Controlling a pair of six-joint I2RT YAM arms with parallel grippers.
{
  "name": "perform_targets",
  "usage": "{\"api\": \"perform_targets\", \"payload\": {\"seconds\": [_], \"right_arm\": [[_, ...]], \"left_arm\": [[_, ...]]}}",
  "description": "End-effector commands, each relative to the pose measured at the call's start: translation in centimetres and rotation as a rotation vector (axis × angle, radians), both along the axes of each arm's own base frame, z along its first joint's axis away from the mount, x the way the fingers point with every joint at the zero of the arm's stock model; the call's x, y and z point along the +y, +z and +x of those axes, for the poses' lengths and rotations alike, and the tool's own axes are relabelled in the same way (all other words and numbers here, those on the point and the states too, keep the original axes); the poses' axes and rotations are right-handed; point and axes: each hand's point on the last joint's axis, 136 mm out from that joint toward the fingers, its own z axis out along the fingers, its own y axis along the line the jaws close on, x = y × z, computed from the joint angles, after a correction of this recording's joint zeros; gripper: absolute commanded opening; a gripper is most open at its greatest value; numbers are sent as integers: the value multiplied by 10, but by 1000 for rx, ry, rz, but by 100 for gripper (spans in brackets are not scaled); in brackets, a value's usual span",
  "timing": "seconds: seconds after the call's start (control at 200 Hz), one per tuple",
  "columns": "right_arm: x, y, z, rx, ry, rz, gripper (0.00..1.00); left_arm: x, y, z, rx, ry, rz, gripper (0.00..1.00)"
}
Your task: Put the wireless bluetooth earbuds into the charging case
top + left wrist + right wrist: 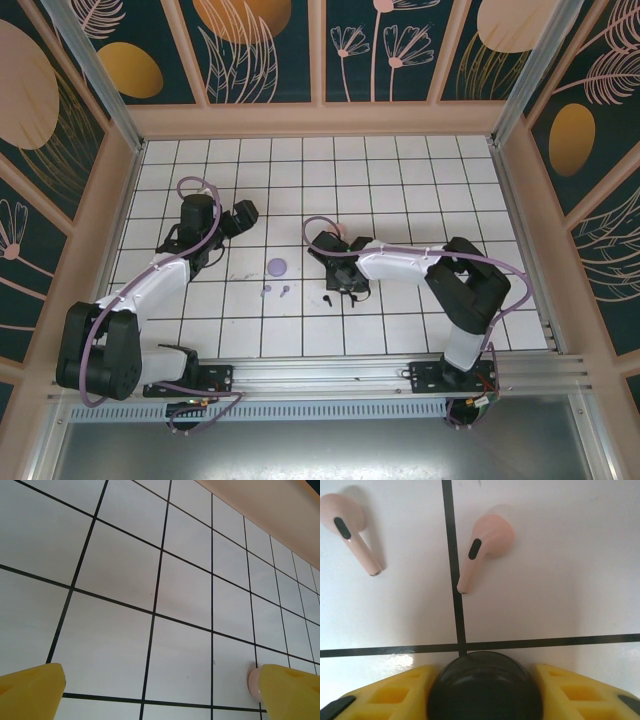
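Black lump (485, 682) in right claw (485, 700): blurred, cropped.

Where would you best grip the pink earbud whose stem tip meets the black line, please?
Pinch the pink earbud across its bulbous head, coming straight down. It lies flat, and the head is its thickest part; the thin tapered stem would likely slip. The right gripper pinches a dark round thing.

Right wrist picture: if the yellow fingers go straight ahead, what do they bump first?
Not the pink earbud by the upright black tile line, though depth is unclear and I can't tell whether they would touch the white table first.
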Motion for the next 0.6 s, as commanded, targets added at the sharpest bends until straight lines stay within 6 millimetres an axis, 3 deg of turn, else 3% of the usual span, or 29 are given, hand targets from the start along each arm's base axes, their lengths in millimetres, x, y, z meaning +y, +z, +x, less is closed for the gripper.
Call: {"api": "perform_targets", "payload": {"seconds": [0.0,0.12,0.33,0.596], "right_arm": [[8,2,0,-14,5,38,43],[10,20,3,-47,-8,81,41],[18,73,18,-145,-27,214,41],[17,139,84,-225,-163,535,41]], "left_arm": [[-9,11,-4,9,-19,-58,99],[-16,21,-13,-10,-27,-157,99],[-28,46,-23,-137,-85,-262,96],[-55,66,-30,-281,-181,-372,96]]}}
